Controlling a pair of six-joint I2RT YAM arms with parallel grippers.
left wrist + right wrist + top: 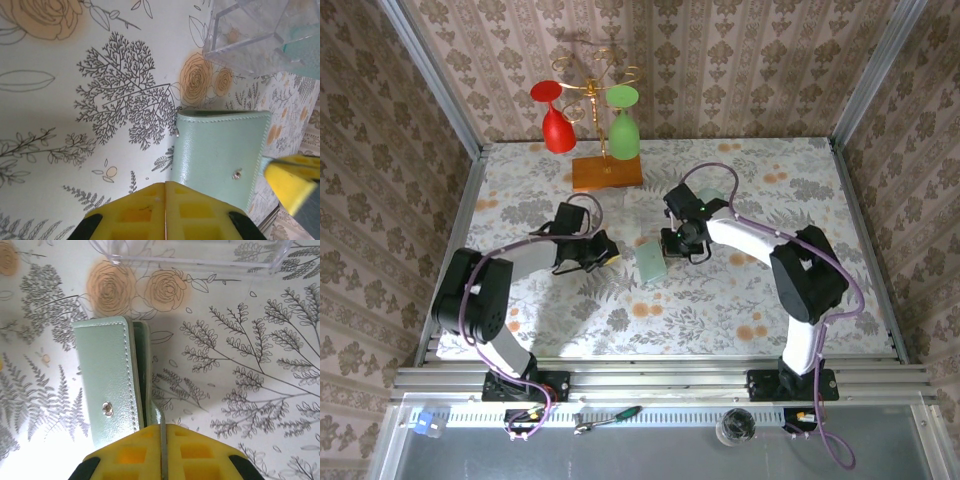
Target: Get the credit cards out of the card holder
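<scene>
Closed card holder (pixel 105 375) is held up off bench (pixel 250 390) by R claw. L claw (pixel 165 192) is closed beside it, R claw (pixel 161 435) is gripping its edge; recommending one pinning, other prising open.

The card holder (pixel 650 262) is held up off the table (pixel 770 160) by the right gripper, between the 2 grippers, the left gripper (pixel 608 254) on its left, the right gripper (pixel 670 246) on its right. The clear box (pixel 200 259) sits behind it, maybe a bit right.
</scene>
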